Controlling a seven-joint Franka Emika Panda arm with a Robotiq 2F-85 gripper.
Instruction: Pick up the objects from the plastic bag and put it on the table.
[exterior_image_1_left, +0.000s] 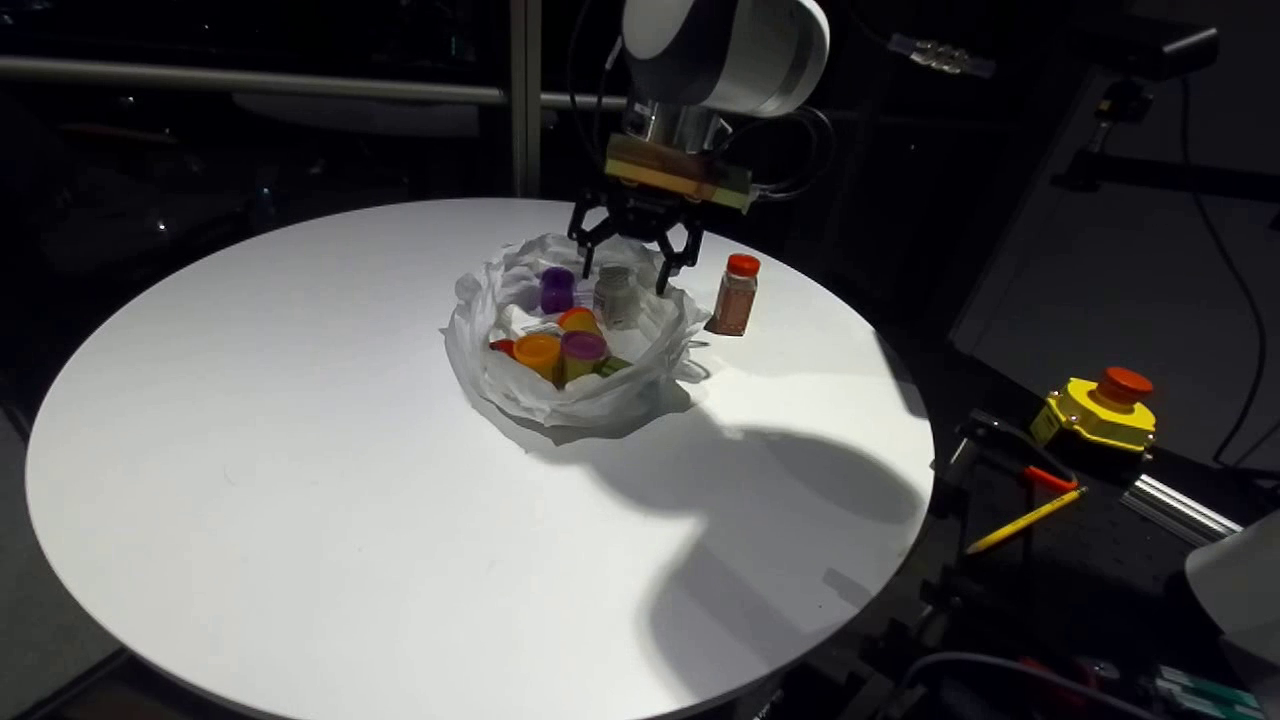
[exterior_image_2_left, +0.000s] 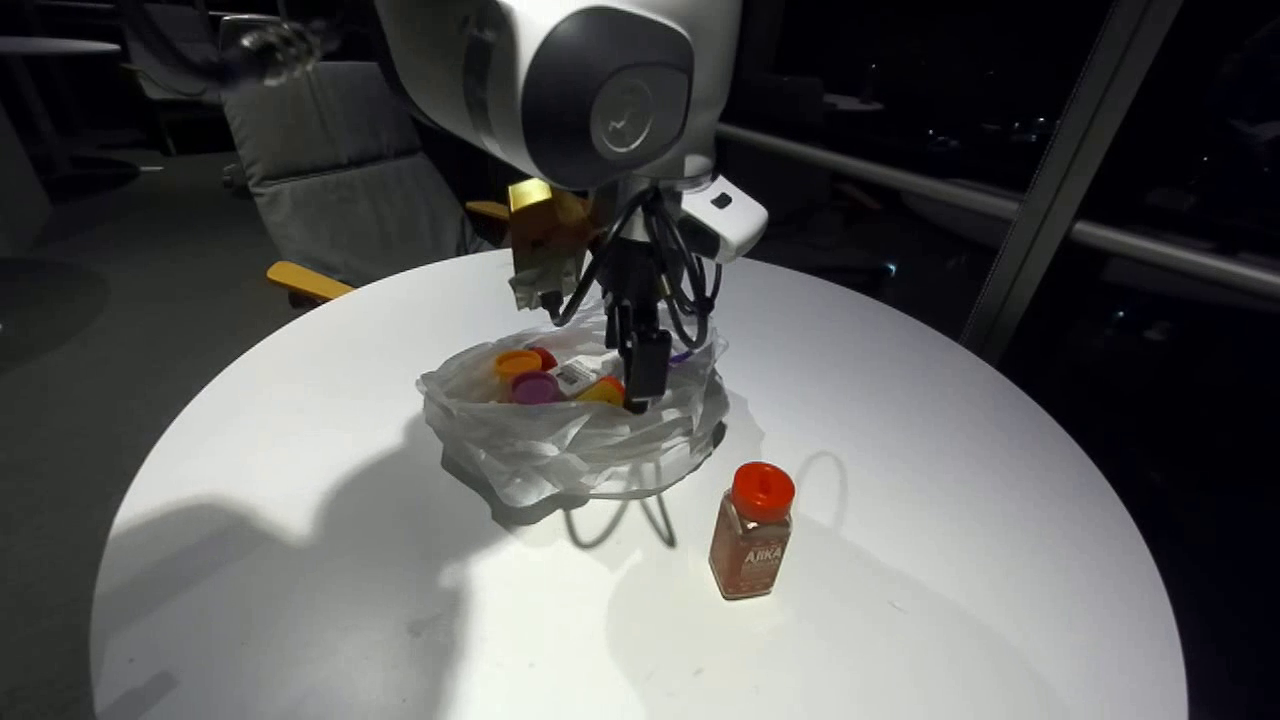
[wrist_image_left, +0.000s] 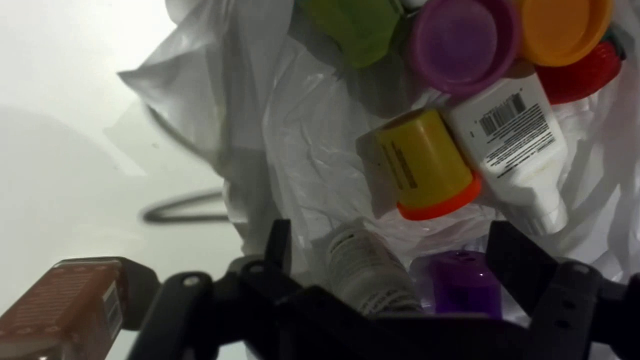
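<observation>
My black 2-fingered gripper (exterior_image_1_left: 624, 282) hangs over the bunched, crinkled translucent plastic bag (exterior_image_1_left: 560, 405), its fingers spread wide with nothing pinched. A square-sided, reddish-brown bottle (exterior_image_2_left: 750, 548) with a red cap stands upright on the round white table (exterior_image_1_left: 300, 480), outside the bag, so I'd count that item as placed. Others are inside: a pale cylindrical jar (wrist_image_left: 367, 272) and a small purple container (wrist_image_left: 464, 285) both show between my fingers in the wrist view; a yellow tub (wrist_image_left: 425, 160) with a red-orange rim and a white plastic bottle (wrist_image_left: 515, 140) with a barcode label lie farther in.

I judge the step in hand to be lining up the next grasp, and the jar looks the likeliest target. Since 2 items share the gap, I'd shift so that the fingers straddle the jar alone, with the purple container outside them. The finger nearer the reddish-brown bottle is just beside the bag's wall; whether it touches I can't tell. I'd keep loose plastic out of the pinch, descend straight, close gently, then lift slowly in case the bag drags along.
</observation>
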